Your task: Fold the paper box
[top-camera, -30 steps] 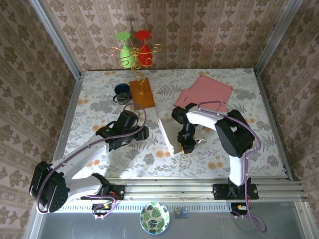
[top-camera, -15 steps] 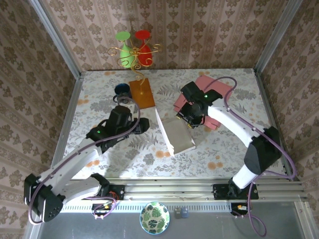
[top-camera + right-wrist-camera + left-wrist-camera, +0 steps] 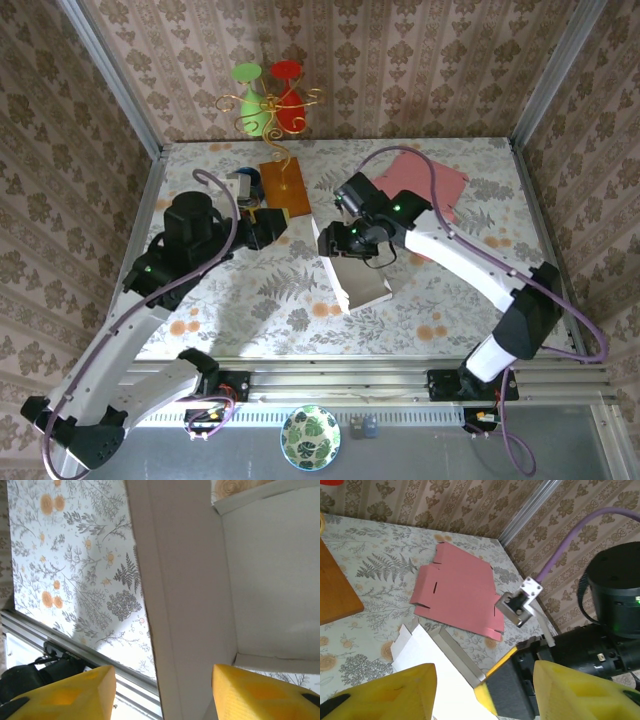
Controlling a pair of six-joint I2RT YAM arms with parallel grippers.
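Observation:
The white paper box (image 3: 362, 276) lies half folded in the middle of the table, its long left wall standing up. My right gripper (image 3: 345, 243) hovers over the box's far left end, open; in the right wrist view that wall (image 3: 180, 605) runs up between the two yellow fingers (image 3: 65, 695) without touching either, and the box's floor (image 3: 270, 580) lies to the right. My left gripper (image 3: 272, 225) hangs open to the left of the box, apart from it. In the left wrist view the white box (image 3: 432, 675) and the right gripper's finger (image 3: 507, 685) show between its yellow fingertips (image 3: 390, 695).
A flat pink box blank (image 3: 430, 188) (image 3: 460, 592) lies at the back right. An orange board (image 3: 285, 185) with a gold stand holding a green and a red glass stands at the back, with a dark cup (image 3: 243, 180) beside it. A patterned bowl (image 3: 310, 437) sits below the front rail.
My right gripper has left the box's near right side and swung to its far left end. My left arm has lifted.

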